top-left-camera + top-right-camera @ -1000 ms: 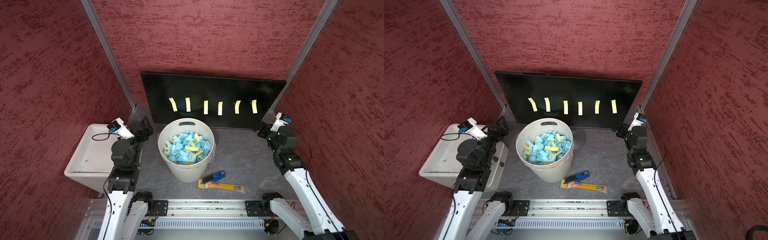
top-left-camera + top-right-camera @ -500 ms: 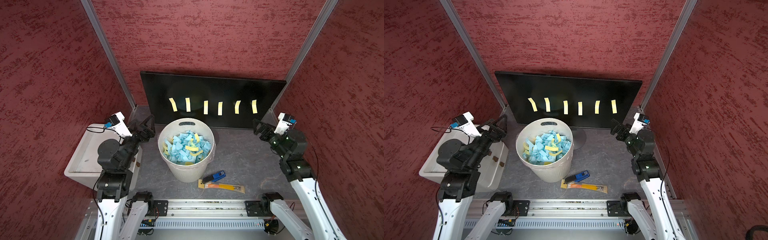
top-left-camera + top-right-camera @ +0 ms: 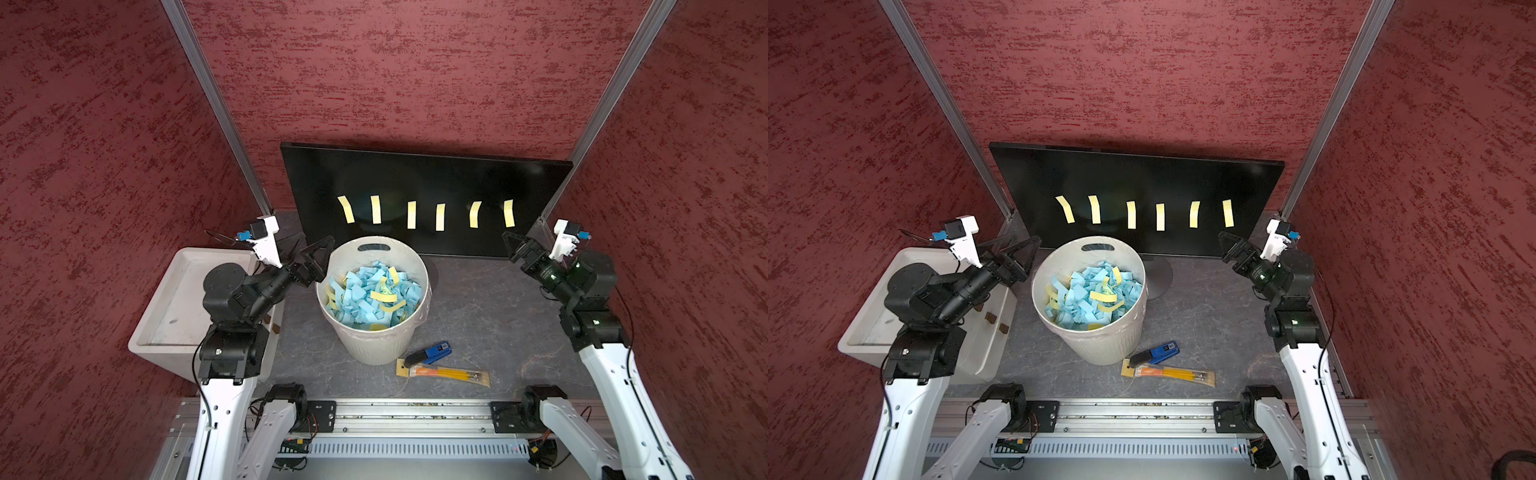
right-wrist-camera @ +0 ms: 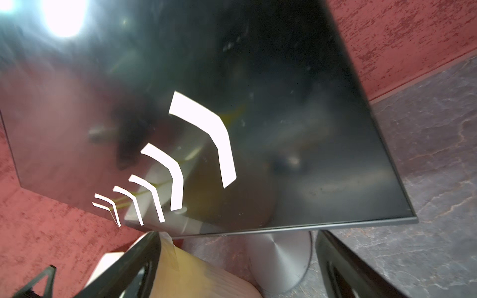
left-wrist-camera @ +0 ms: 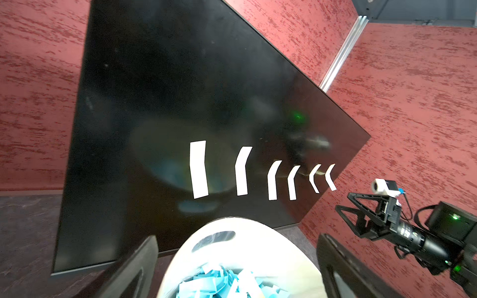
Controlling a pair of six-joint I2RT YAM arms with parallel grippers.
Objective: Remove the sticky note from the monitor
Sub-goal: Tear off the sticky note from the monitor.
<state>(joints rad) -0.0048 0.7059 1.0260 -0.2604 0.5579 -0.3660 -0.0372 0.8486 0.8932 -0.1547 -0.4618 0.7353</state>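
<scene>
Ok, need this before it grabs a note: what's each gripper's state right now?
Left gripper: open, holding nothing.
Right gripper: open, holding nothing.

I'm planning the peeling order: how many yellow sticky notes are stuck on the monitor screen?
6 sticky notes, side by side in one spaced row across the lower half of the monitor, behind the white bin. None seems hidden.
</scene>
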